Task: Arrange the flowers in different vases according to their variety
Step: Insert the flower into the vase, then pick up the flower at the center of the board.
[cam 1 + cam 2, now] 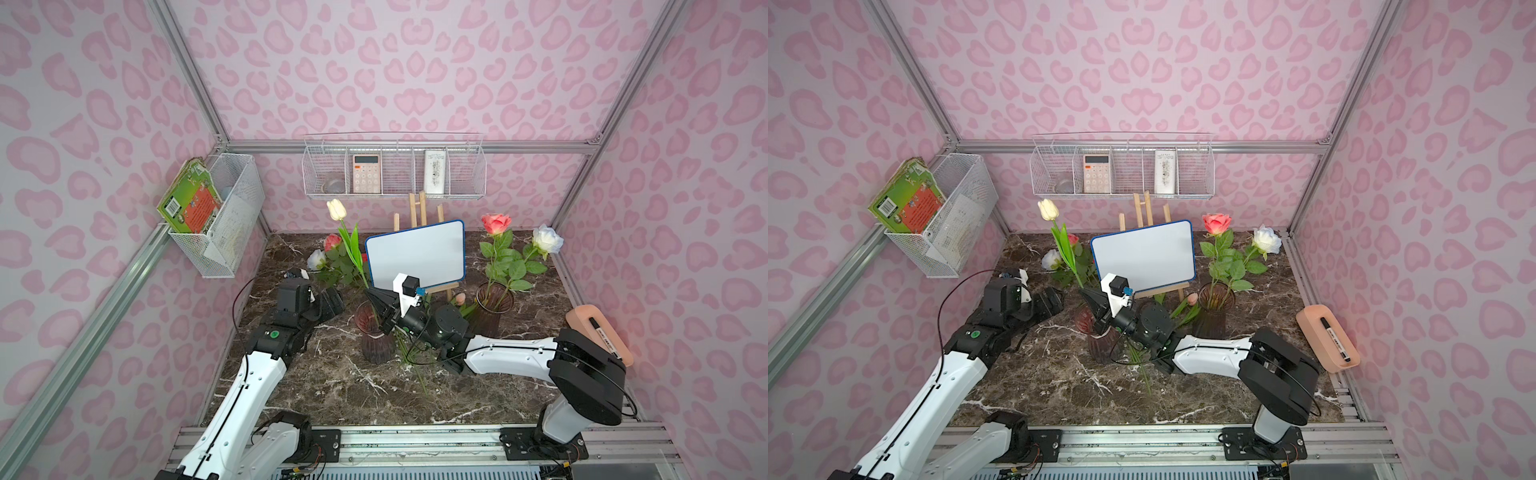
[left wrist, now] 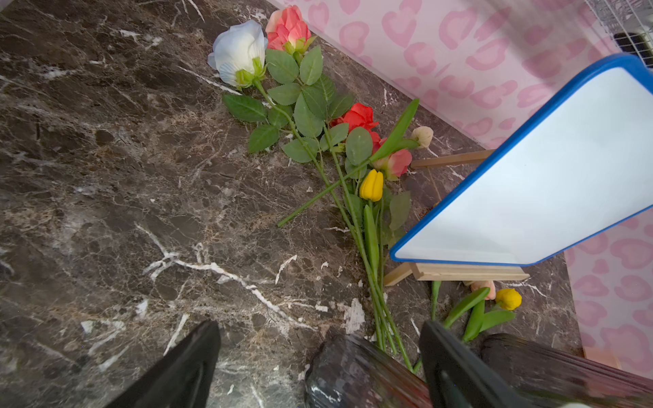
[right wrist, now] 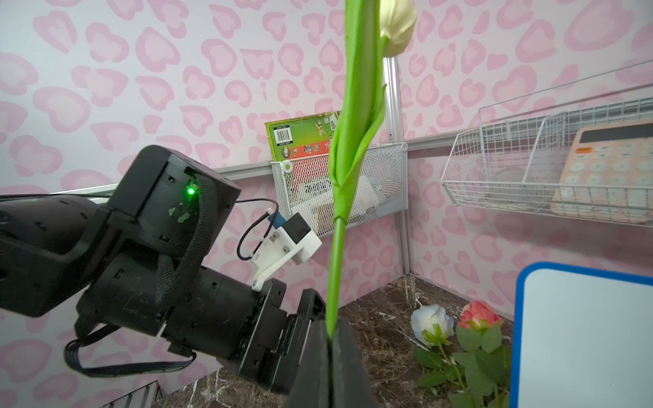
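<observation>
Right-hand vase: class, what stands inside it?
A pink rose and a white rose stand in the vase. Its dark glass hides their stem ends.

Lab robot cell dressed up as a room. Aluminium extrusion frame [image 1: 266,146] holds pink heart-print wall panels [image 1: 415,62]; marble-look tabletop [image 1: 332,386]; left arm [image 1: 253,382] and right arm [image 1: 511,351] bolted to a slotted rail [image 1: 415,442] at the front edge. Wire basket [image 1: 316,174] with calculator [image 1: 366,173], small whiteboard [image 1: 417,253] on an easel [image 1: 417,212]: staged props, not lived-in.
</observation>
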Motion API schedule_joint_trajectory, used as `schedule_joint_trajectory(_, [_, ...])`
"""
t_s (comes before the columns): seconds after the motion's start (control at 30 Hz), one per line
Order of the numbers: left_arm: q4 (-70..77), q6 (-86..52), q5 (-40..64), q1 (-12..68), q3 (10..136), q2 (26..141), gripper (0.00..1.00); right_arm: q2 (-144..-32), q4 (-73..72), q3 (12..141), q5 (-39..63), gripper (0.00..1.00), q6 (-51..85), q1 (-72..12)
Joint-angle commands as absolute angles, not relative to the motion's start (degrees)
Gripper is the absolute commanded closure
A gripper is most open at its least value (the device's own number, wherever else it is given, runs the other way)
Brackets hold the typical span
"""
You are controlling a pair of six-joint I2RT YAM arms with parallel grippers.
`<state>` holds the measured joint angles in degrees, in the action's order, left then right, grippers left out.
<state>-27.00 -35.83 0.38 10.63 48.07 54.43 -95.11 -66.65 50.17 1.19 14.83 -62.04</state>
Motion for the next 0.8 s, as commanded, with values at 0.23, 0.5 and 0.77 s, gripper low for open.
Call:
schedule_joint_trajectory(0.23, [-27.66,-35.51,1.91,10.57,47.87,53.06,0.08,-88.23,-66.86,44.67,0.08,0.63,17.06,-62.70])
schedule_joint_trajectory(0.5, [-34.67,-34.61,9.46,10.85,50.04,48.92,0.09,-74.88,-42.69,43.54,-0.61,0.50,20.51,-62.58])
schedule_joint_trajectory(0.77, [-39.81,-29.55,7.91,20.74,57.10,45.72,0.11,-57.52,-22.48,35.09,-5.22,0.41,25.03,-59.17])
